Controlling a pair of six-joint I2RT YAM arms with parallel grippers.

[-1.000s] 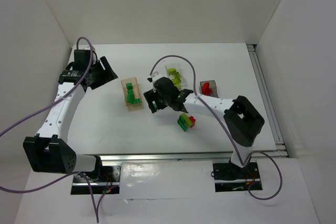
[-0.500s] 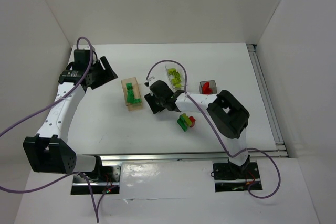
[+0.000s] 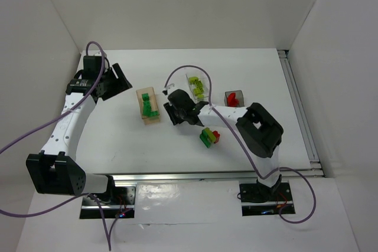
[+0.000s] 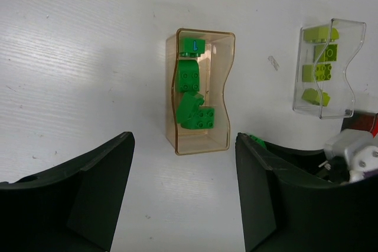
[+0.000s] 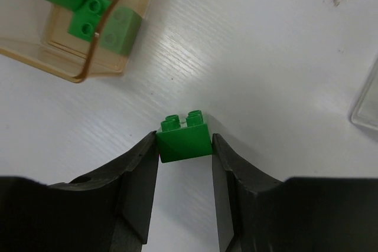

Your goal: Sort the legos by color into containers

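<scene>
A dark green lego (image 5: 184, 141) sits on the white table, and my right gripper (image 5: 185, 151) is shut on it, one finger pressed against each side. This happens just right of the peach-orange container (image 3: 147, 105), which holds four dark green legos (image 4: 190, 78). The clear container (image 3: 196, 87) holds several lime legos (image 4: 322, 63). The reddish container (image 3: 234, 98) has a red lego in it. My left gripper (image 3: 121, 79) hovers open, left of and behind the peach container (image 4: 201, 32), holding nothing.
A small cluster of loose legos (image 3: 209, 137) in green, lime and red lies on the table in front of the right gripper. White walls enclose the table on three sides. The right arm's cable (image 3: 183, 72) loops over the clear container.
My right gripper has moved a little left toward the peach container, lowered onto the dark green lego and closed its fingers on it. The left arm has not moved.
</scene>
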